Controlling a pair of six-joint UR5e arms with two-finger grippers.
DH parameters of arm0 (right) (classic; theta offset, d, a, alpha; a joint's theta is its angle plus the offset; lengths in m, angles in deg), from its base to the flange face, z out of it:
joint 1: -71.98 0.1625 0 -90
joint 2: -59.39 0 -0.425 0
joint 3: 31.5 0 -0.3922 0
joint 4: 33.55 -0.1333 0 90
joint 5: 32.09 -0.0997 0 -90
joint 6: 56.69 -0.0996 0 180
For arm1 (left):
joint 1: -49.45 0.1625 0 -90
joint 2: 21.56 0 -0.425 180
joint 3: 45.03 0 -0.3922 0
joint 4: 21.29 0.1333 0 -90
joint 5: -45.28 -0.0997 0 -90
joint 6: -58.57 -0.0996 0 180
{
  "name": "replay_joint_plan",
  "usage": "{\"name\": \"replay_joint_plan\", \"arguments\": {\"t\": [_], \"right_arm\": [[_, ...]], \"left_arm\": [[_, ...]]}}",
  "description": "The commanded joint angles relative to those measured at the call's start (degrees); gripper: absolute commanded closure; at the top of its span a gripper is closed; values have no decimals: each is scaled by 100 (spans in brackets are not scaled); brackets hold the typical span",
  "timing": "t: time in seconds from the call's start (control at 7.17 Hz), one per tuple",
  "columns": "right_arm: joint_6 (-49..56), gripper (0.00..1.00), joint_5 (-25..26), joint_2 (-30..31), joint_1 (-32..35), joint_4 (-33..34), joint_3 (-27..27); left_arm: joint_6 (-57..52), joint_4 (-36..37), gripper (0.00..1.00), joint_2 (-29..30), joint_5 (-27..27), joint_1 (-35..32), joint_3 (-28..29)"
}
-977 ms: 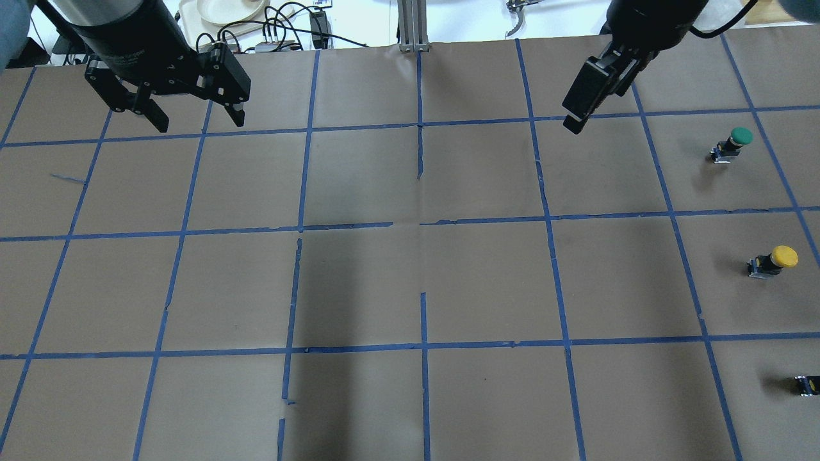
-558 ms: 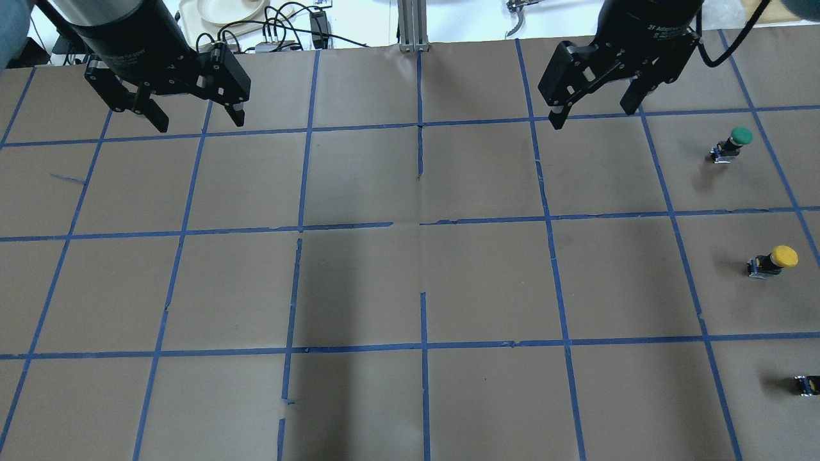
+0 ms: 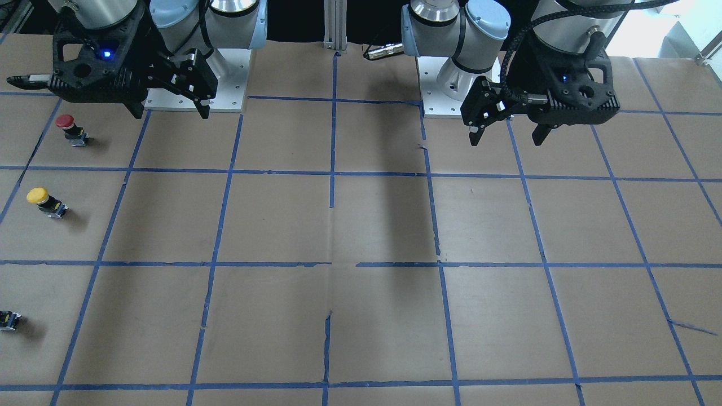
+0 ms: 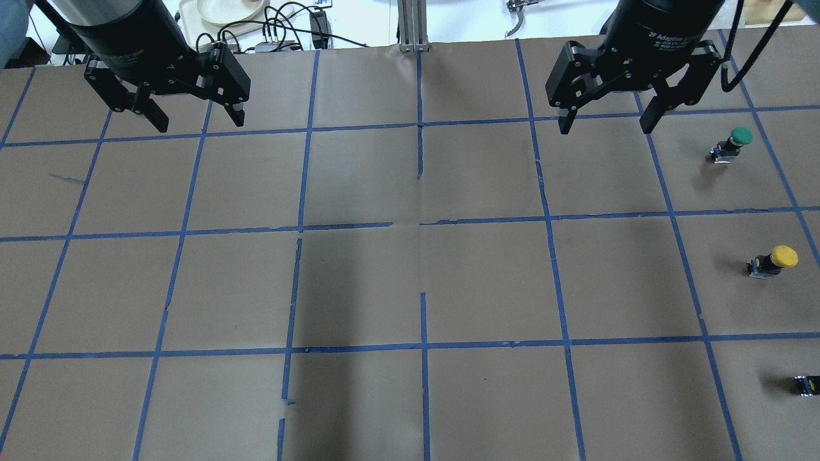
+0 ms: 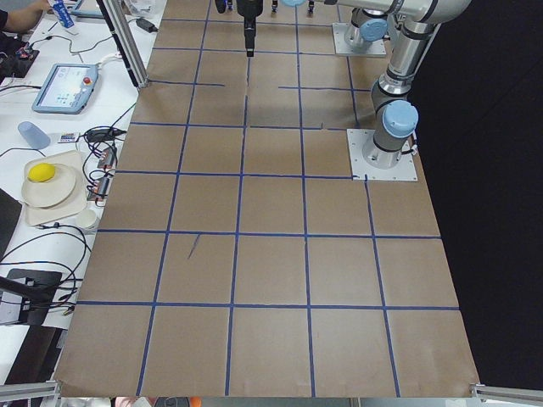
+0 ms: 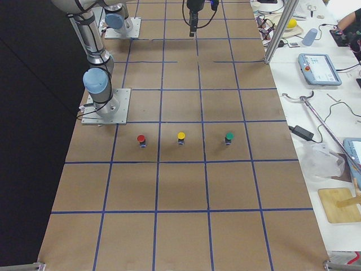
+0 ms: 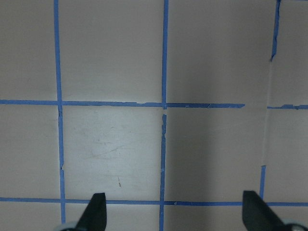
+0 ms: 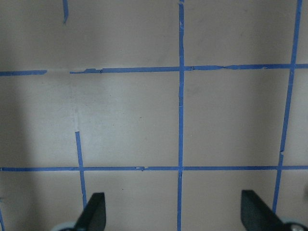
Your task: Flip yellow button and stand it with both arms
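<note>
The yellow button (image 4: 772, 260) stands upright with its cap on top, on the brown paper at the table's right side. It also shows in the front view (image 3: 45, 201) and in the right-end view (image 6: 181, 138). My right gripper (image 4: 606, 127) is open and empty, up in the air, well short of the button and closer to the table's middle; it also shows in the front view (image 3: 169, 111). My left gripper (image 4: 198, 121) is open and empty, high over the far left part (image 3: 506, 138). Both wrist views show open fingertips (image 7: 96, 211) (image 8: 94, 211) over bare paper.
A green button (image 4: 730, 146) stands beyond the yellow one. A red button (image 3: 70, 128) stands on its robot side. All three stand in a row (image 6: 229, 138). Blue tape lines (image 4: 423, 128) grid the paper. Cables and a plate (image 4: 224, 9) lie past the far edge.
My right gripper has turned about its wrist, from edge-on to both fingers showing side by side, and shifted slightly right. The left gripper and the buttons have not moved.
</note>
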Motion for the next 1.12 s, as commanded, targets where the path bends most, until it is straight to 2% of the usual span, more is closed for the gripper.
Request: {"name": "replay_joint_plan", "arguments": {"t": [0.0,0.28,0.98], "right_arm": [[-175,0,134,15,2,-56,-35],[-1034,0,72,23,2,-30,-44],[-994,0,89,6,2,243,-53]], "left_arm": [[0,-1,0,-1,8,-1,8],[0,-1,0,-1,0,-1,8],[0,-1,0,-1,8,-1,8]]}}
